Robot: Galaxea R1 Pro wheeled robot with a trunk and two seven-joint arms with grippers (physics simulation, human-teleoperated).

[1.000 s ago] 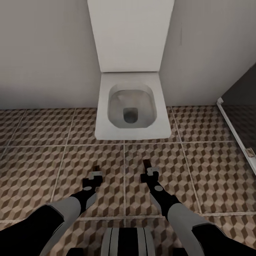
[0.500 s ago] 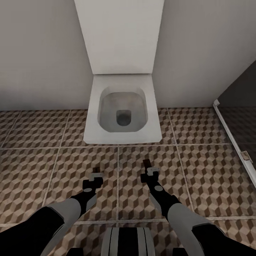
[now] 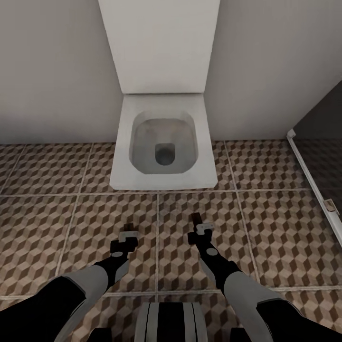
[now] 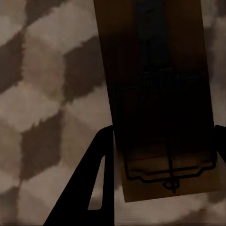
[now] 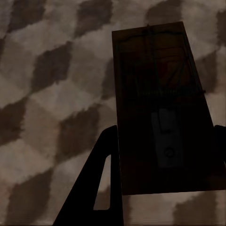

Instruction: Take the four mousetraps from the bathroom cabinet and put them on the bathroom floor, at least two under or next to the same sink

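Note:
Both arms reach forward low over the bathroom floor, tiled in a brown, beige and white cube pattern. My left gripper is shut on a mousetrap, a brown wooden board with dark wire parts held between the dark fingers. The right gripper is shut on a second mousetrap, also a brown board with a metal bar, gripped by its fingers. Both boards hang above the tiles. The cabinet is out of view.
A white square toilet with its lid raised stands against the grey wall straight ahead. At the right, a dark glass panel with a white bottom rail runs along the floor. Open tiles lie to the left and right of the toilet.
The whole view has shifted: the toilet now sits further left in the picture and slightly nearer. Both grippers keep their hold on the mousetraps and their pose.

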